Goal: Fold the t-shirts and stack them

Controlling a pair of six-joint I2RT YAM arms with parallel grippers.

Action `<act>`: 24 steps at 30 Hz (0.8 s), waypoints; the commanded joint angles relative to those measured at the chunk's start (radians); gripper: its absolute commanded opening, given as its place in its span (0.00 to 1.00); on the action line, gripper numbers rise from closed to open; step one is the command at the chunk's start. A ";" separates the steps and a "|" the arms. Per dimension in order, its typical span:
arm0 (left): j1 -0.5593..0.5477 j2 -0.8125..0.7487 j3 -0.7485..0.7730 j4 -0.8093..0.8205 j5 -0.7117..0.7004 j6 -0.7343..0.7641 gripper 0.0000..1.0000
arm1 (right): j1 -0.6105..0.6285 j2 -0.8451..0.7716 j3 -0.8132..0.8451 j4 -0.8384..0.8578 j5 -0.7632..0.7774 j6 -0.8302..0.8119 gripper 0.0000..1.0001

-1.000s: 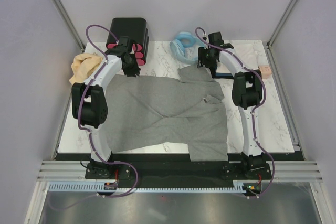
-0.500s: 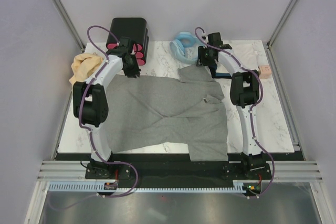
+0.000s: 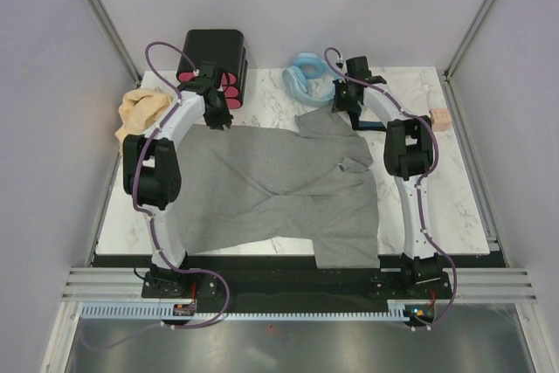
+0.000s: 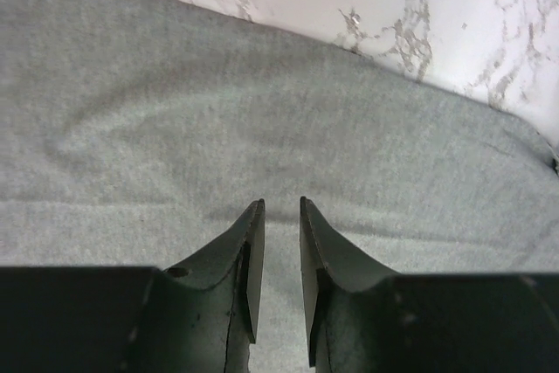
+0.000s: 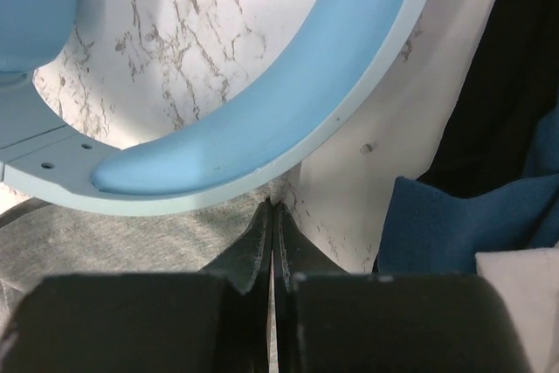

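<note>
Top external view: early in the job, judging by the grey t-shirt [image 3: 271, 189] spread open over the middle of the table [image 3: 454, 207], with one corner over the near edge and nothing doubled over yet. Looks like the grasp for a first fold, taken along the shirt's far edge.

Left wrist view: shows the left gripper [image 4: 279, 203] low over the far-left part of the cloth, just inside its edge, with jaws parted by a narrow slit and no cloth seen between them. Above the cloth, not touching.

Right wrist view: shows the right gripper [image 5: 272, 207] closed tight at the shirt's far-right edge, apparently pinching that edge.

Next, probably: close the left on its own stretch of edge, then raise both together and carry the far edge toward the near edge. Calls for an even lift, to avoid sag and drag in limp cloth.

Around:
- light-blue curved padded piece [image 5: 262, 128] just beyond the right tips, near enough to snag
- black box with pink drawers [image 3: 214, 54] at the far-left corner, close behind the left wrist
- tan-yellow shirt [image 3: 140, 111] bunched at the left edge
- dark blue cloth [image 5: 463, 216] just beside the right gripper
- small pinkish block [image 3: 442, 120] near the right edge, well apart from the shirt
</note>
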State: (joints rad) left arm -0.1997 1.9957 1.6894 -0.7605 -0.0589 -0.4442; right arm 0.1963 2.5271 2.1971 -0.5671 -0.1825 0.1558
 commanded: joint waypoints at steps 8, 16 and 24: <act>0.063 0.018 0.067 0.020 -0.239 -0.025 0.37 | 0.006 -0.220 -0.170 -0.007 0.003 -0.018 0.00; 0.131 0.138 0.157 -0.016 -0.260 -0.016 0.38 | 0.012 -0.352 -0.247 0.004 -0.029 -0.027 0.00; 0.167 0.215 0.226 -0.036 -0.269 -0.056 0.49 | 0.020 -0.450 -0.270 0.006 -0.077 -0.007 0.00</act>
State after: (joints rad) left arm -0.0494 2.1868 1.8431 -0.7837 -0.2897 -0.4507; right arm 0.2081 2.1551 1.9450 -0.5819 -0.2165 0.1452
